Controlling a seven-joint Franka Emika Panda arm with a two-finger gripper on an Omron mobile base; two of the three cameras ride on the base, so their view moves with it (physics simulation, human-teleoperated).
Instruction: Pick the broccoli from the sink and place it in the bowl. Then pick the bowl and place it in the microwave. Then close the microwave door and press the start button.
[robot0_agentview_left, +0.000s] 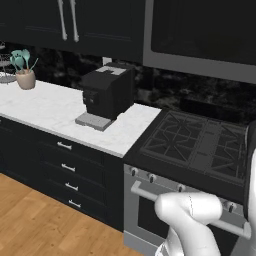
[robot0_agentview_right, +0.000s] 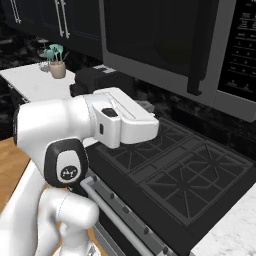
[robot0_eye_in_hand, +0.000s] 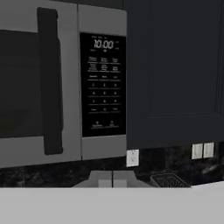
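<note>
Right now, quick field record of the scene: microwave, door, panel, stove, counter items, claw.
microwave: mounted above the stove, dark front
door: closed, dark vertical handle at its right edge
panel: right of the door, clock reads 10:00
stove: gas grates bare
coffee machine: on the white counter, left of the stove
plant pot: far left on the counter
claw: shut
</note>
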